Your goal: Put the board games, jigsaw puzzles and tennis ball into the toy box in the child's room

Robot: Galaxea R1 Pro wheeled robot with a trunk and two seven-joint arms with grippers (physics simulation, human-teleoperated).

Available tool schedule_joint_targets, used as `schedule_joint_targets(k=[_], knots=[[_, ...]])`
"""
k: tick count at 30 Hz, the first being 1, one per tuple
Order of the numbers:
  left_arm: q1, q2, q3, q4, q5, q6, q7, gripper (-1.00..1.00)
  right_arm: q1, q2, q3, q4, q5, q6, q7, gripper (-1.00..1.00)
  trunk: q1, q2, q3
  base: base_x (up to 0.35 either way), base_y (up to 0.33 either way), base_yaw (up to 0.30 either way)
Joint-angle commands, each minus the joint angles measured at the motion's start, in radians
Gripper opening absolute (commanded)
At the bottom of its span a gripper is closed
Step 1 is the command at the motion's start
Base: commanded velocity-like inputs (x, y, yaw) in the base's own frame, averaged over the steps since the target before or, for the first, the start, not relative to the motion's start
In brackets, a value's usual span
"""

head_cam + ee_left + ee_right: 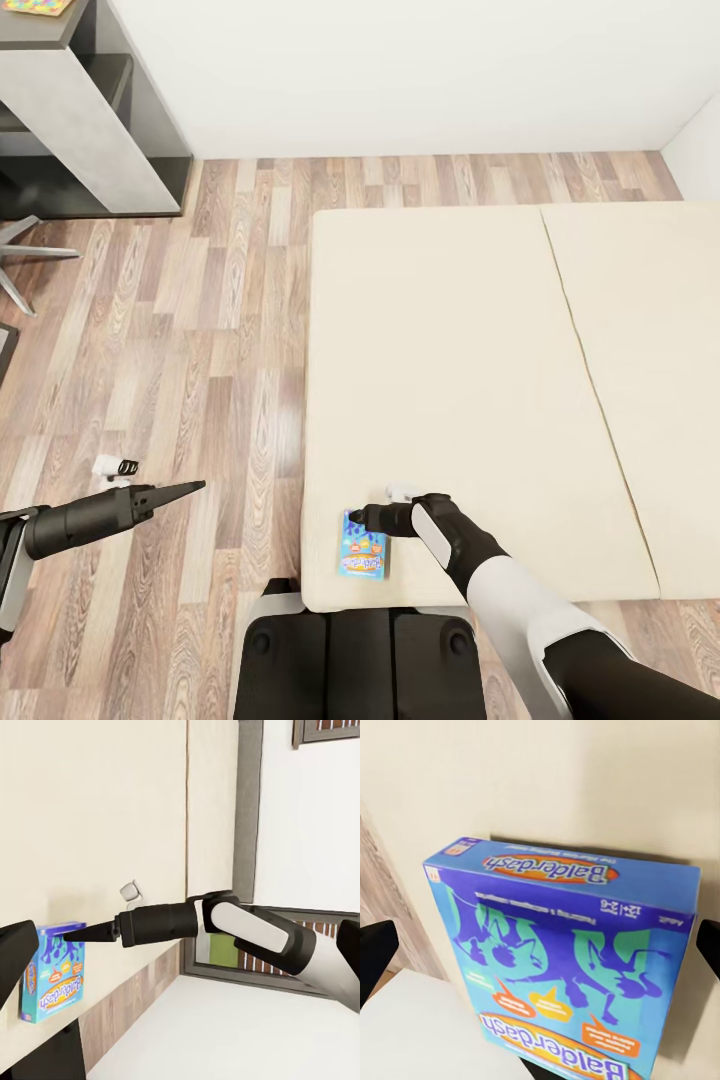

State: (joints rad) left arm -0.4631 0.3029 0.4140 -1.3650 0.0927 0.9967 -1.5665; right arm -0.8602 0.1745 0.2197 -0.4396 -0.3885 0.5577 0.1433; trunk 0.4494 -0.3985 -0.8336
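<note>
Right gripper [352, 521] tips are partly hidden vs the box in head view, so contact is hard to judge; in right wrist view the fingers [375, 952] sit wide apart on either side of the Balderdash board game [562, 960], nothing gripped. Box reads "Balderdash", "12+"; smaller print is too blurry. It lies flat on the bed [450, 360] near the front corner by the robot. Right arm is bent, reaching across. Left gripper [190, 487] is held level over the wood floor [170, 330], is open, empty.
</note>
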Motion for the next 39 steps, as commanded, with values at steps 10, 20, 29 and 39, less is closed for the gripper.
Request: schedule_joint_targets(k=[10, 20, 29, 39], knots=[[0.0, 0.001, 0.0, 0.0, -0.001, 0.011, -0.004, 1.0, 0.0, 0.0, 0.001, -0.001, 0.003, 0.004, 0.002, 1.0, 0.001, -0.002, -0.001, 0.0, 0.054, 0.0], [0.0, 0.001, 0.0, 0.0, -0.001, 0.011, -0.004, 1.0, 0.0, 0.0, 0.0, -0.001, 0.003, 0.004, 0.002, 1.0, 0.001, -0.002, -0.001, 0.0, 0.038, 0.0], [0.0, 0.001, 0.0, 0.0, 0.0, 0.011, -0.004, 1.0, 0.0, 0.0, 0.001, -0.001, 0.003, 0.004, 0.002, 1.0, 0.001, -0.002, -0.001, 0.0, 0.05, 0.0], [0.0, 0.001, 0.0, 0.0, 0.0, 0.012, -0.004, 1.0, 0.0, 0.0, 0.0, -0.001, 0.003, 0.003, 0.002, 1.0, 0.001, -0.002, -0.005, 0.0, 0.058, 0.0]])
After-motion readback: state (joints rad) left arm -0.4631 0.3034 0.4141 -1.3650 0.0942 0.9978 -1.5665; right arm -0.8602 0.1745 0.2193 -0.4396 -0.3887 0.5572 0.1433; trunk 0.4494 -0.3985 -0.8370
